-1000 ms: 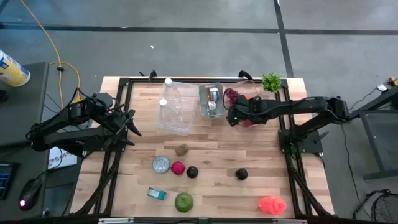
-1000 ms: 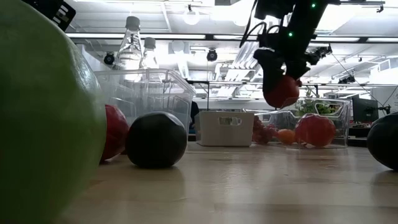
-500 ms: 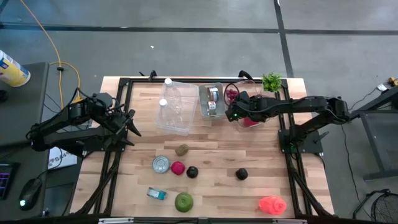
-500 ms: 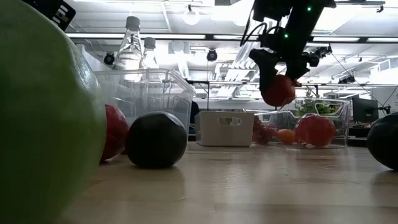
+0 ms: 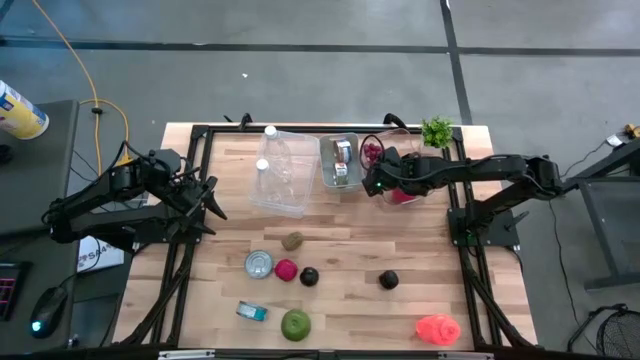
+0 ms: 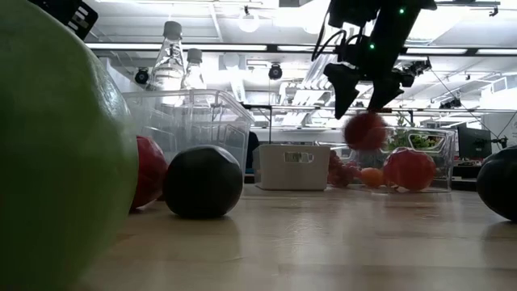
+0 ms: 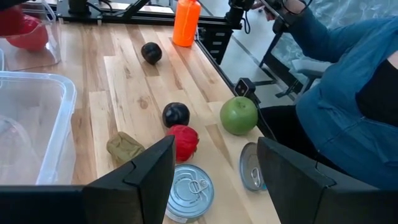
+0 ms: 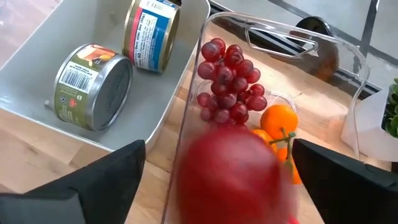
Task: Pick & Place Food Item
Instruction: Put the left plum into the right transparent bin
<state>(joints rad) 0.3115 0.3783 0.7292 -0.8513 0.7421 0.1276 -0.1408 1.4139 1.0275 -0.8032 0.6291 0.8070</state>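
Note:
A round red fruit (image 6: 365, 129) is in mid-air, blurred, just under my right gripper (image 6: 359, 101). It is over the clear bin (image 5: 398, 140) at the table's far right. My right gripper is open, its fingers apart above the fruit (image 8: 229, 168). Grapes (image 8: 227, 84) and an orange (image 8: 278, 119) lie in the bin, and a bigger red fruit (image 6: 409, 168) rests on its floor. My left gripper (image 5: 210, 195) waits open at the table's left edge, nothing between its fingers.
A grey bin (image 5: 340, 160) with cans and a clear bin (image 5: 280, 180) with bottles stand at the far middle. A can (image 5: 259, 264), a red ball (image 5: 286, 270), dark fruits (image 5: 309, 277), a green apple (image 5: 295, 323) and a pink item (image 5: 438, 328) lie nearer. A person (image 7: 348, 93) sits beyond the near edge.
My right gripper has opened over the clear bin and let go of the red fruit. The fruit, held between the fingers before, now drops free below them. The gripper has rolled a little and stayed in place.

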